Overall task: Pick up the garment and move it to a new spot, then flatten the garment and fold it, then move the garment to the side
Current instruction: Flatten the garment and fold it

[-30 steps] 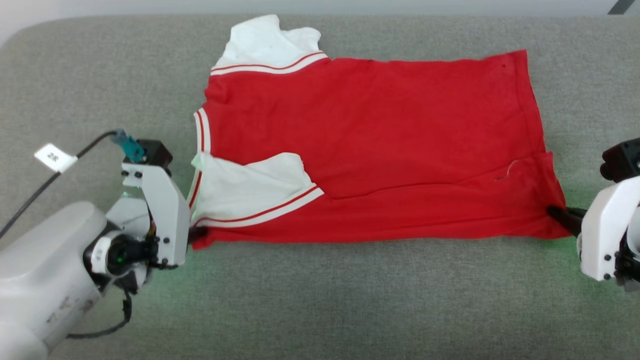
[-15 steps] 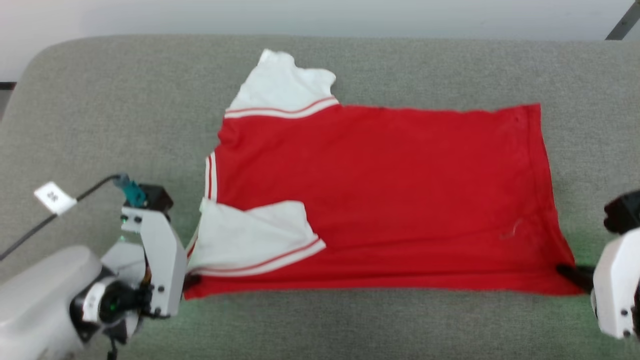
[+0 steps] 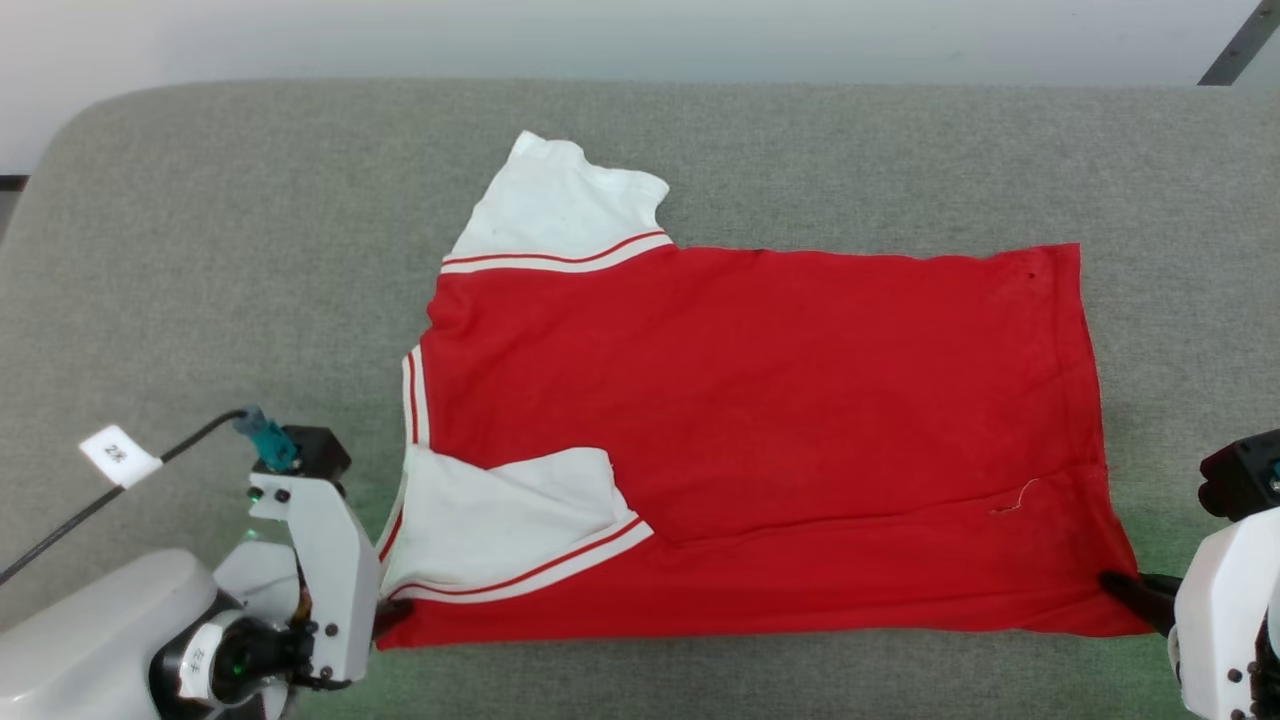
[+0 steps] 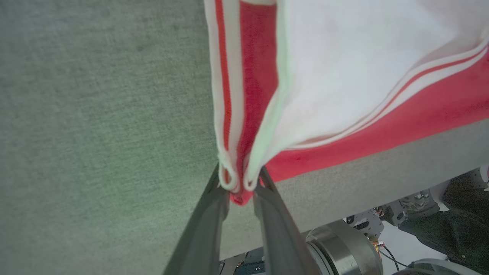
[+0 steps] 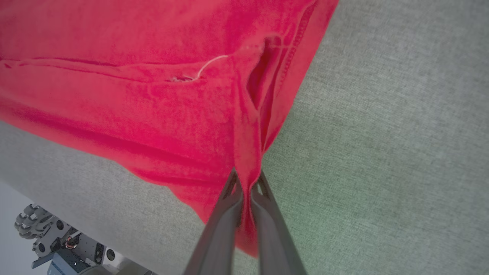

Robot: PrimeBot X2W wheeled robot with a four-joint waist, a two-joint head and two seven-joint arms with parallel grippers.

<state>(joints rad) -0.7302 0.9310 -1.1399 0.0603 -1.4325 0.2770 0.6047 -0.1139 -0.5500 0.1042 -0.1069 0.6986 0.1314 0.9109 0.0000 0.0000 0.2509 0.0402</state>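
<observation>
The garment (image 3: 760, 400), a red jersey with white sleeves and striped trim, lies spread flat on a grey cushioned surface (image 3: 220, 260). Its near sleeve is folded over the red body. My left gripper (image 3: 390, 615) pinches the near left corner at the collar trim. In the left wrist view the fingers of the left gripper (image 4: 240, 191) are shut on the bunched trim of the garment (image 4: 344, 76). My right gripper (image 3: 1125, 590) holds the near right hem corner. The right wrist view shows the right gripper (image 5: 248, 191) shut on a fold of the garment (image 5: 133, 95).
The grey surface's near edge (image 4: 382, 164) runs in front of the held corners, with the robot's base (image 5: 57, 244) below it. A pale wall (image 3: 640, 40) lies beyond the far edge. Open grey surface lies left, right and behind the garment.
The head camera has tilted, so the whole picture sits lower. Both grippers keep the same corners. The garment has been drawn a little toward the near edge.
</observation>
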